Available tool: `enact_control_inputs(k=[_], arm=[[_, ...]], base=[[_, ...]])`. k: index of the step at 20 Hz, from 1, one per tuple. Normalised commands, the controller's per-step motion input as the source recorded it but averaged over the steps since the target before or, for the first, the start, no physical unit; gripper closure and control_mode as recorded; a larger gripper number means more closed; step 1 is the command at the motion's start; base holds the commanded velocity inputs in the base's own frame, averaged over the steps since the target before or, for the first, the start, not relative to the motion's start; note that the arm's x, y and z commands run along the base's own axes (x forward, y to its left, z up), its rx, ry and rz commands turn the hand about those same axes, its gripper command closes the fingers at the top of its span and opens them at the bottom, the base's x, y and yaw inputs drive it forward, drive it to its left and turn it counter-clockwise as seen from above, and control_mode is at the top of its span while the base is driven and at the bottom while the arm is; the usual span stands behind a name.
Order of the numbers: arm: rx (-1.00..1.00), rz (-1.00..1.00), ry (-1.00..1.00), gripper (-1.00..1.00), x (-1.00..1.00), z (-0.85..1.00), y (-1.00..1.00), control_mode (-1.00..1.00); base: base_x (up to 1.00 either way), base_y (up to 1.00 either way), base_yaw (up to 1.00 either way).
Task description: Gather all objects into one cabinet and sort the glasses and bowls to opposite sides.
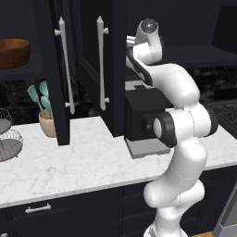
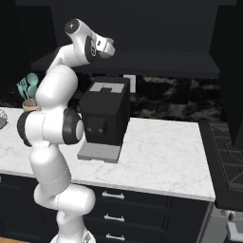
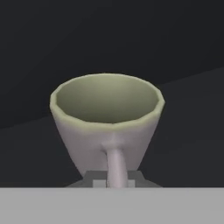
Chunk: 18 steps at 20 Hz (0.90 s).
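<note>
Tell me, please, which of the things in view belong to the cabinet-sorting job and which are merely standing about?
Job:
- mug, handle toward the gripper, which is shut on it
- wooden bowl on a shelf
- cabinet door, open

Standing about:
- coffee machine
- utensil pot
- wire basket

No legible text, labels, brand marks, numbers or signs anywhere. Coffee machine (image 2: 105, 116): blank front, dark panel without readable characters. Mug (image 3: 107, 122): plain surface, unprinted. Cabinet door (image 1: 97, 65) and drawers (image 2: 114, 197): unmarked.
</note>
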Motion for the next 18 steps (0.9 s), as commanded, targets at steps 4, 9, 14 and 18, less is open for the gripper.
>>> enact_control_inputs(k=[4,9,14,18], arm=[[0.0,0.02,-0.02,1.0,-0.31,0.0,0.0,-1.0],[0.0,0.0,-0.01,1.0,-0.76,0.14,0.0,-1.0],[-0.02,0.0,-0.04,1.0,-0.89,0.27,0.0,-1.0],[-0.01,0.0,-0.05,1.0,-1.0,0.33,0.0,-1.0]], base=[[0.0,0.0,0.0],[0.0,0.0,0.0],[0.0,0.0,0.0],[0.0,0.0,0.0]])
